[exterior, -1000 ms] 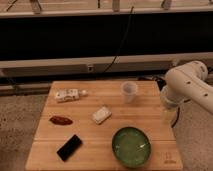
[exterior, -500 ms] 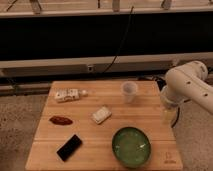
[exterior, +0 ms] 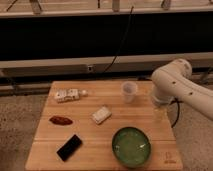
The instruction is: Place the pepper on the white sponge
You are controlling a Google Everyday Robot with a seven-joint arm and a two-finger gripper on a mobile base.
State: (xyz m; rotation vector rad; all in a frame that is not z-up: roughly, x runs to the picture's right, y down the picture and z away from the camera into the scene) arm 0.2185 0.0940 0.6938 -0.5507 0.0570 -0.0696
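The dark-red pepper (exterior: pixel 60 120) lies on the left side of the wooden table (exterior: pixel 100 157). The white sponge (exterior: pixel 101 115) lies near the table's middle, to the right of the pepper and apart from it. My white arm (exterior: pixel 175 82) comes in from the right. The gripper (exterior: pixel 160 108) hangs below it over the table's right edge, far from both the pepper and the sponge.
A white patterned carton (exterior: pixel 67 95) lies at the back left. A white cup (exterior: pixel 129 91) stands at the back right, close to the arm. A green bowl (exterior: pixel 131 146) sits front right. A flat black rectangle (exterior: pixel 69 147) lies front left. A black cable hangs behind.
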